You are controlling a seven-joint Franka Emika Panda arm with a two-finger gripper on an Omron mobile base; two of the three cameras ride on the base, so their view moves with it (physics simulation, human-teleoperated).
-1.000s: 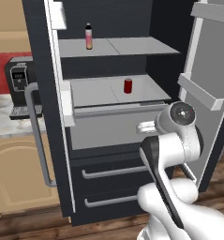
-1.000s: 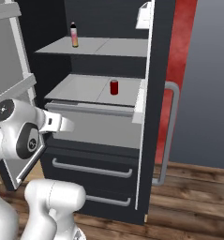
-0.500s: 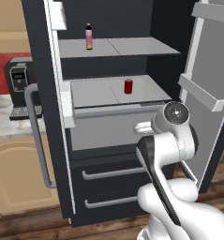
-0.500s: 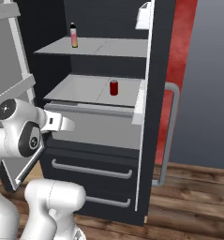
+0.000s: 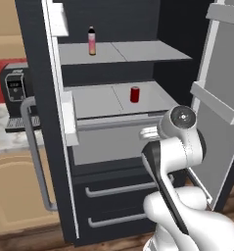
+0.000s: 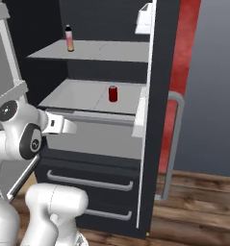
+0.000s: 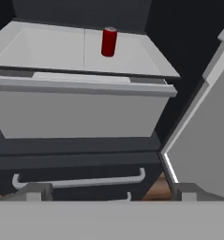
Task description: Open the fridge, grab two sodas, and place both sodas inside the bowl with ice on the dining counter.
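You see the open black fridge's (image 5: 40, 122) upper grey shelf (image 5: 133, 51) carrying the slim pink-orange bottle with a dark cap (image 5: 92, 41), upright on its left half, about midway back. The lower grey shelf (image 5: 104, 100) bears the small red can (image 5: 134, 94), standing upright alone.

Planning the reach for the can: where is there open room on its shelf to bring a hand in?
The red can stands alone on the lower shelf. Bare shelf lies on both sides and in front, to the front edge. The bottle is on the shelf above.
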